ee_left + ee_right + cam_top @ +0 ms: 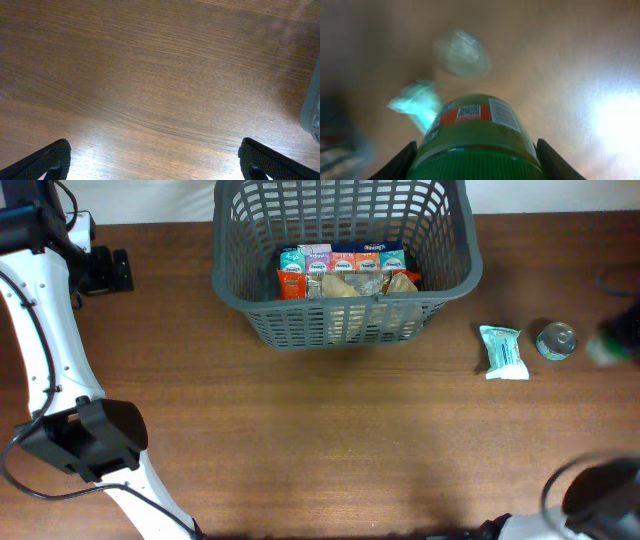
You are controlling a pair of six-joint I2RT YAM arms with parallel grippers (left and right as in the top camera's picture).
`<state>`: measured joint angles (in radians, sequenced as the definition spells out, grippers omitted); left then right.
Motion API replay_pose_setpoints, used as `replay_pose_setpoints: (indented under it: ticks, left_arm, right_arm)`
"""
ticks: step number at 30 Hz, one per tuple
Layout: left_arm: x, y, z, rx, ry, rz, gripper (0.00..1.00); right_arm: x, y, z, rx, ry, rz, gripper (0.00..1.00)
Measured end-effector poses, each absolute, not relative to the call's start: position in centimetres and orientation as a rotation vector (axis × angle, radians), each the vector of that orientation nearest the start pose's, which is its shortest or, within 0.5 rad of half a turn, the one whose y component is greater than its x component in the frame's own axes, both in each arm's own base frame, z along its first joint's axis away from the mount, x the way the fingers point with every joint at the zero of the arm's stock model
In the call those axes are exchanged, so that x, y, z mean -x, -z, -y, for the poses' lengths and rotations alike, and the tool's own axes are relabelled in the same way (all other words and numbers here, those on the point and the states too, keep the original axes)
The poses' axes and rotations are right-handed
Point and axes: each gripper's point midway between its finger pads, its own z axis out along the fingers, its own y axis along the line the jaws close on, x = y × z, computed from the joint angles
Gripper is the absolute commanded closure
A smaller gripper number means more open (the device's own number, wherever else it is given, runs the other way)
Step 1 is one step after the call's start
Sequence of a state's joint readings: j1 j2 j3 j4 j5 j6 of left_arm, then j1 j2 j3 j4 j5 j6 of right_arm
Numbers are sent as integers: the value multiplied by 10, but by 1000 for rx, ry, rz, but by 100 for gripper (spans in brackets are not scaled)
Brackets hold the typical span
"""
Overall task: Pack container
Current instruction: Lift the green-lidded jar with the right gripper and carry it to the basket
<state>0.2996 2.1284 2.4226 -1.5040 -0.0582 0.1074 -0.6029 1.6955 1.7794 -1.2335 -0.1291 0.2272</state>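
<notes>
1. Packing is partly done. The container (345, 320) sits at the middle of the table's (320, 440) far edge. A row of small cartons (340, 260) and some crinkled snack bags (350, 283) already lie inside, the cartons against its far wall.
2. The right gripper (476, 157) has its fingers pressed to both sides of a green-capped bottle (475, 125), so I judge the bottle gripped. The wrist view is blurred, and from overhead this arm is only a smear at the table's right edge.
3. Outside the container are a teal packet (503, 352) and a small round can (556, 340). They lie just beside each other near the right edge, not far from the container.
4. The left gripper (154, 152) is spread wide with nothing between its fingers, hanging over bare wood. A grey shape at that view's right border may be the container, but I cannot tell.
5. By my reading three items remain: the bottle goes in next, then the packet and the can.
</notes>
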Motion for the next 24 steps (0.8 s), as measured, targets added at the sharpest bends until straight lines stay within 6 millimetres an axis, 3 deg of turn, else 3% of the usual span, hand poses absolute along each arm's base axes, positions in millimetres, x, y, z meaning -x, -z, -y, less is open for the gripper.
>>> replay_pose_setpoints:
  ticks: [3,6,7,8,11,14,17,19,20,22,24]
  left_arm:
    - [-440,-236,-146,283,-182,-2780,1]
    - [-440,-236,-146,283,-182,-2780,1]
    - [-440,-236,-146,283,-181,-2780,1]
    - [-440,-236,-146,282,-180,-2779,1]
    - [-440,-236,-146,282,-180,-2780,1]
    - [-440,-236,-146,283,-180,-2779,1]
    - [-440,-236,-146,282,-179,-2779,1]
    - [-440,-236,-146,282,-179,-2779,1]
    - [-440,-236,-146,282,-179,-2780,1]
    - [-440,-236,-146,282,-179,-2781,1]
    - [-440,-236,-146,282,-179,-2780,1]
  right_arm:
    - [-358,-333,153,-702,-67,-2340,82]
    - [-363,-416,76,-324,-106,-2187,87]
    - [-359,-444,40,-170,-144,-2119,88]
    - [-354,-463,9,-42,-176,-2066,88]
    - [-349,-489,-46,179,-233,-1968,88]
    - [-359,-484,-88,326,-292,-1956,88]
    - [-394,-449,-115,395,-320,-2028,89]
    - [-424,-411,-129,423,-334,-2116,90]
    - [-445,-376,-138,437,-343,-2193,89]
    - [-465,-327,-147,451,-350,-2304,89]
    - [-477,-296,-151,456,-354,-2370,89]
